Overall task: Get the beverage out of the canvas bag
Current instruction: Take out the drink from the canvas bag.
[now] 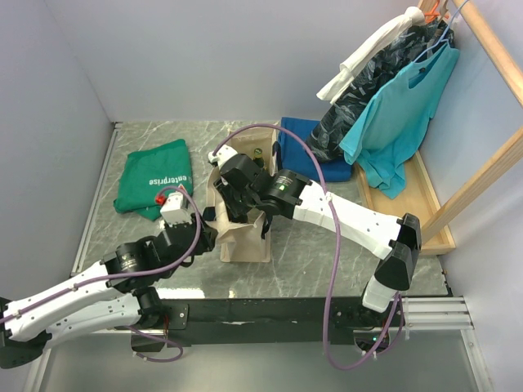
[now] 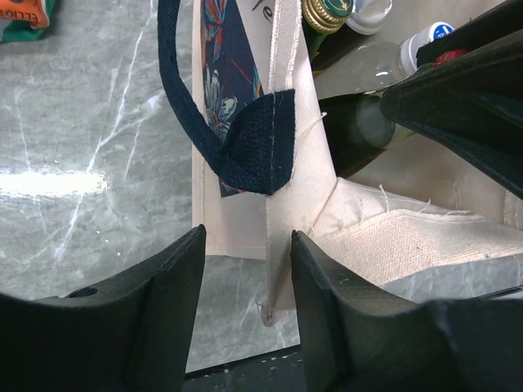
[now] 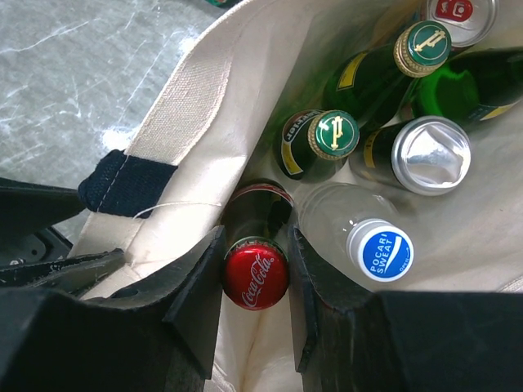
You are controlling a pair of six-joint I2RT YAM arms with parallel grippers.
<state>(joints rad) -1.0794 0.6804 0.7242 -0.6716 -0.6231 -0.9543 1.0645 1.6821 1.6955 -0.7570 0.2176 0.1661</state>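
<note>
The cream canvas bag [image 1: 245, 241] with navy handles [image 2: 245, 139] stands upright mid-table. Several beverages stand inside it: a red-capped Coca-Cola bottle [image 3: 256, 273], three green bottles [image 3: 333, 133], two cans and a clear Pocari Sweat bottle [image 3: 380, 249]. My right gripper [image 3: 255, 237] reaches into the bag's mouth and is shut on the Coca-Cola bottle just below its cap. My left gripper [image 2: 245, 237] is at the bag's near-left corner. Its jaws stand apart around the corner seam [image 2: 282, 269], and only the right finger touches the cloth.
A folded green T-shirt [image 1: 155, 180] lies at the left and a folded blue cloth [image 1: 306, 147] to the right of the bag. A wooden rack [image 1: 425, 204] with hanging clothes [image 1: 400, 114] fills the right side. Walls close in the left and back.
</note>
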